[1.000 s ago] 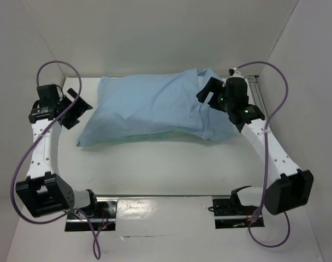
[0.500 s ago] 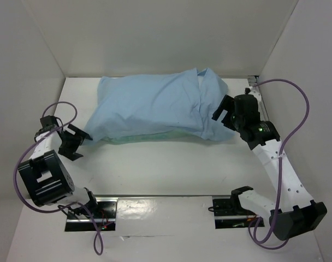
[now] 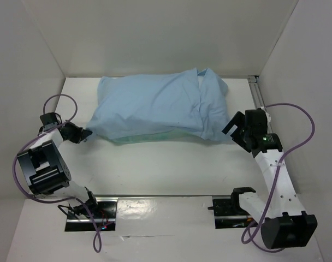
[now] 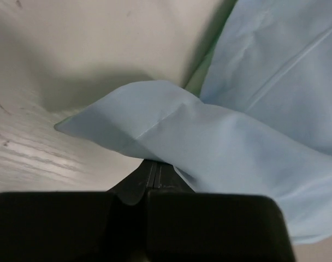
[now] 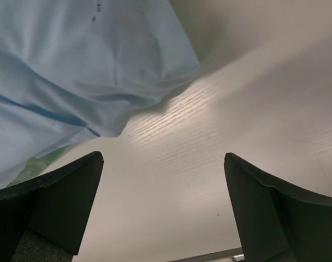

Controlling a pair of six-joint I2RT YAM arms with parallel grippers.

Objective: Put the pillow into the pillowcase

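The pillowcase (image 3: 155,109) lies plump and light blue across the back of the table, with a strip of its sea-green face along the near edge. The pillow is hidden; no white cushion shows. My left gripper (image 3: 83,134) is at the pillowcase's near-left corner. In the left wrist view its jaws are pressed together (image 4: 155,162), and the raised corner of the pillowcase (image 4: 155,117) creases over their tips. My right gripper (image 3: 235,134) stands open just off the right end. In the right wrist view only bare table lies between its fingers (image 5: 163,157), and the pillowcase (image 5: 73,65) fills the upper left.
White walls close in the table on the left, back and right. A metal rail (image 3: 257,93) runs along the right wall. The two arm base plates (image 3: 92,210) (image 3: 231,210) sit at the near edge, with purple cables looping beside each arm.
Both arms pulled back toward the near side. The right gripper left the pillowcase's right end, still open. The left gripper swung down to the near-left corner and shut there.
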